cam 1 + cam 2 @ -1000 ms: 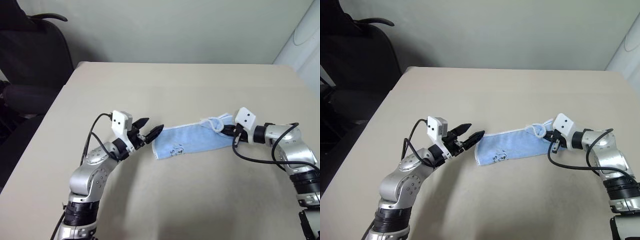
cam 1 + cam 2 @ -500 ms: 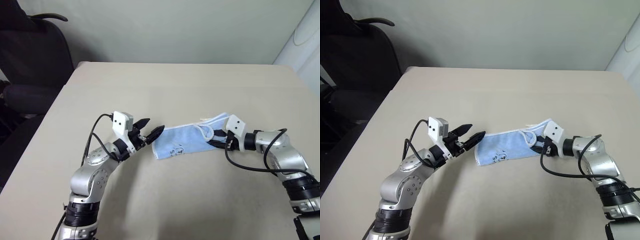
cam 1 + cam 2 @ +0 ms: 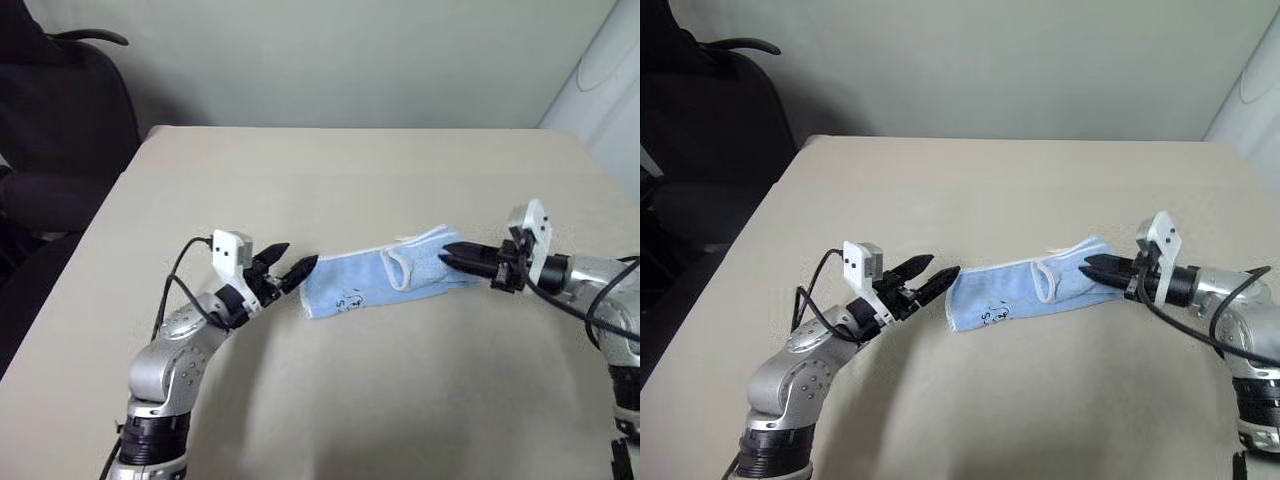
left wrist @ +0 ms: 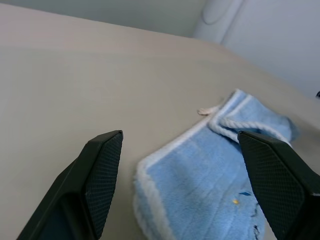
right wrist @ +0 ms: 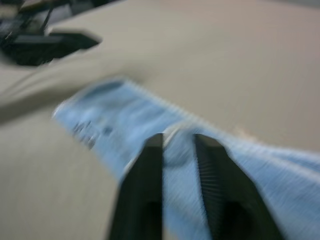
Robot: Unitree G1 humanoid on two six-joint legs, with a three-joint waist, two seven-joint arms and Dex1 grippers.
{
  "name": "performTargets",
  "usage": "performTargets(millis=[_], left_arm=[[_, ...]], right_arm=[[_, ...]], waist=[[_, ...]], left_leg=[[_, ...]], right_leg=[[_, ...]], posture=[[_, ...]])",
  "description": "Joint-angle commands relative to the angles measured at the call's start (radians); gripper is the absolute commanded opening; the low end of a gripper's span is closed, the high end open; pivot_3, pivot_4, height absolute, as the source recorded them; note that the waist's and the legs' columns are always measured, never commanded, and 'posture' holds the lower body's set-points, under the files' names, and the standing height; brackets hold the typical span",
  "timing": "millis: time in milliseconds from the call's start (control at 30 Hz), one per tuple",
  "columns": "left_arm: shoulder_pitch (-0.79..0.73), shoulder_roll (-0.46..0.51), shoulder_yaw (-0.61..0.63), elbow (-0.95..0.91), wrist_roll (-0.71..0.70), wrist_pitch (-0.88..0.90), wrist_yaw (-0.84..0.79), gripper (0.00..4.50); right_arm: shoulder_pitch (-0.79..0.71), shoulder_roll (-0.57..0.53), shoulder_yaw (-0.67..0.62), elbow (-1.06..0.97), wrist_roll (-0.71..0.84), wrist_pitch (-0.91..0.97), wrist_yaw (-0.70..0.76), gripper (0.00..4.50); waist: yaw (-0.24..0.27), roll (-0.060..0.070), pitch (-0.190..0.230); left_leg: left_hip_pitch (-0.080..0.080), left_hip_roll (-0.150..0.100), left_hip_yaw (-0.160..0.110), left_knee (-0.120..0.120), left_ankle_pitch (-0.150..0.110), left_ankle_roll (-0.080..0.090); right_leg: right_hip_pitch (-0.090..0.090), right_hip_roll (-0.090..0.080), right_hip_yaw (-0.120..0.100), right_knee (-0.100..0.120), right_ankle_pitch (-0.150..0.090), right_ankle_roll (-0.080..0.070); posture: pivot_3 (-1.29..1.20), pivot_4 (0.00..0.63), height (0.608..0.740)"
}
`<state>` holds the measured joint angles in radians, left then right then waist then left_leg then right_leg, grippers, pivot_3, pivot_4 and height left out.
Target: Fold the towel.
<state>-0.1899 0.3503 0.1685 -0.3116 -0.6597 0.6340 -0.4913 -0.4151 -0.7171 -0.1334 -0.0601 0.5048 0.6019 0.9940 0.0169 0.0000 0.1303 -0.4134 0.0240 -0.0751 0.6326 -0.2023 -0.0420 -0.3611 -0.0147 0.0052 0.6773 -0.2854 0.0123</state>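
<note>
The towel (image 3: 370,280), a light blue strip with white edging and a small dark motif near its left end, lies across the middle of the beige table (image 3: 330,170). My left gripper (image 3: 298,255) hovers just off the towel's left end, open and holding nothing; the left wrist view shows its fingers (image 4: 102,170) wide apart with the towel (image 4: 215,180) between and beyond them. My right gripper (image 3: 447,258) points left at the towel's right end, its fingers nearly closed above the cloth. In the right wrist view the right gripper (image 5: 177,139) is nearly closed over the towel (image 5: 115,115).
A black office chair (image 3: 60,110) stands off the table's far left corner. A white rounded object (image 3: 600,70) sits beyond the far right corner. The table's left edge runs close beside my left arm.
My right gripper pulled back to the right, rolled and rose a little, and now hovers over the towel's right end, holding nothing. The loop end of the towel has shifted. My left gripper stayed put.
</note>
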Motion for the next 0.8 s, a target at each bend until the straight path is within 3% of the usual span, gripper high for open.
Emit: performTargets(millis=[33, 300, 433, 533, 600, 800], left_arm=[[0.015, -0.005, 0.06, -0.039, -0.095, 0.053, 0.019, 4.01], [0.125, 0.009, 0.173, -0.116, -0.288, 0.166, 0.091, 4.01], [0.233, 0.032, 0.202, -0.196, -0.414, 0.234, 0.123, 4.01], [0.3, 0.061, 0.197, -0.242, -0.518, 0.286, 0.136, 4.48], [0.325, 0.081, 0.183, -0.256, -0.557, 0.31, 0.152, 4.48], [0.261, 0.069, 0.097, -0.188, -0.699, 0.389, 0.357, 4.48]], right_arm=[[-0.051, 0.073, 0.071, 0.158, -0.097, -0.075, -0.073, 0.04], [-0.051, 0.158, 0.189, 0.449, -0.253, -0.27, -0.066, 0.04], [-0.065, 0.171, 0.14, 0.413, -0.2, -0.263, -0.064, 0.04], [-0.085, 0.174, 0.098, 0.351, -0.154, -0.246, -0.059, 0.0], [-0.098, 0.177, 0.077, 0.325, -0.132, -0.24, -0.059, 0.0], [-0.135, 0.178, 0.03, 0.246, -0.079, -0.223, -0.064, 0.0]], waist=[[0.0, -0.001, 0.0], [0.005, -0.002, -0.001], [0.005, -0.002, -0.001], [0.005, -0.002, -0.001], [0.005, -0.002, -0.001], [0.006, -0.001, -0.001]], left_leg=[[0.0, 0.001, 0.0, 0.0, 0.0, 0.0], [0.0, 0.002, 0.0, 0.0, -0.002, 0.002], [0.007, 0.003, 0.0, -0.001, -0.013, 0.01], [0.008, 0.004, 0.001, -0.001, -0.013, 0.008], [0.009, 0.004, 0.001, -0.001, -0.012, 0.004], [0.01, 0.006, 0.002, -0.002, -0.008, -0.004]], right_leg=[[0.0, 0.0, 0.0, 0.0, 0.0, 0.0], [0.0, 0.0, 0.0, 0.0, 0.0, -0.001], [0.006, 0.0, 0.0, 0.0, 0.0, -0.004], [0.007, 0.0, 0.0, 0.0, -0.001, -0.005], [0.006, 0.0, 0.0, 0.001, -0.001, -0.006], [0.006, 0.002, 0.0, 0.001, -0.003, -0.008]], posture=[[0.0, 0.15, 0.74], [0.0, 0.15, 0.74], [0.0, 0.15, 0.74], [0.0, 0.15, 0.74], [0.0, 0.15, 0.74], [0.0, 0.15, 0.74]])
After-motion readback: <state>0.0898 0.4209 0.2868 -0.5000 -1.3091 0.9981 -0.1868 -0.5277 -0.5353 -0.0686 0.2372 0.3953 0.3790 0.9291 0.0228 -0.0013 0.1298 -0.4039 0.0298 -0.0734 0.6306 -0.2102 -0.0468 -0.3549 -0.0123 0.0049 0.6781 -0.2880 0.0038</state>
